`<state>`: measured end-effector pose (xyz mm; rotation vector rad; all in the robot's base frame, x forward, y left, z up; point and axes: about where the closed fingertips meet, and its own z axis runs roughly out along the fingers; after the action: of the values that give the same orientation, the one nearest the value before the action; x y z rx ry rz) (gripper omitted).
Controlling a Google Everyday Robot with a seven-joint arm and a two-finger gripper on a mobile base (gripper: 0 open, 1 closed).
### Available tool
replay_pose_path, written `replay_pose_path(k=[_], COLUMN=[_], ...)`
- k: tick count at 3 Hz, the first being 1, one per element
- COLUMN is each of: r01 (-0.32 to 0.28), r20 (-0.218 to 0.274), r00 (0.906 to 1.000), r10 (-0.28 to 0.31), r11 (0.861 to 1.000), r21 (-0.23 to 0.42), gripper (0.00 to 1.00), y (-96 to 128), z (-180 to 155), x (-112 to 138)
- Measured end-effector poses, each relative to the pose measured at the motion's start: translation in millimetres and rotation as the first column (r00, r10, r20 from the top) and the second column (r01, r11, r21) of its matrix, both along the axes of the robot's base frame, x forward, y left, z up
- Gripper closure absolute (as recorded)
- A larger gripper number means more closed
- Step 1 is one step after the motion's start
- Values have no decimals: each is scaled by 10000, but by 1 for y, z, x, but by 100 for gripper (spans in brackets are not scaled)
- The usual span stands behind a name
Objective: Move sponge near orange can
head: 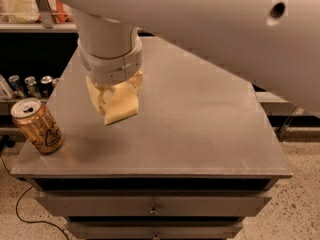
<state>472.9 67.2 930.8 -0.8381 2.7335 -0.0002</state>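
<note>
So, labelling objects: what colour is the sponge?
Pale yellow sponge, camera view, held by gripper above table.

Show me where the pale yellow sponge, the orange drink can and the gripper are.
pale yellow foam sponge (125, 110): camera view, its lower front face.
orange-gold aluminium can (42, 131): camera view, its side wall with lettering.
gripper (116, 95): camera view, between its jaws, shut on the sponge above the table (200, 124).
</note>
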Motion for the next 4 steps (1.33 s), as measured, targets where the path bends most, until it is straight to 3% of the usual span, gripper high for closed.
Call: replay_pose_path(k=[2, 4], r01=[-728, -529], r20=[-99, -174], r00=[9973, 9985], r10=[722, 517], r11=[9948, 9956], r21=[-707, -767], gripper=[100, 100], y=[61, 85], z=[-16, -17], x=[-5, 21])
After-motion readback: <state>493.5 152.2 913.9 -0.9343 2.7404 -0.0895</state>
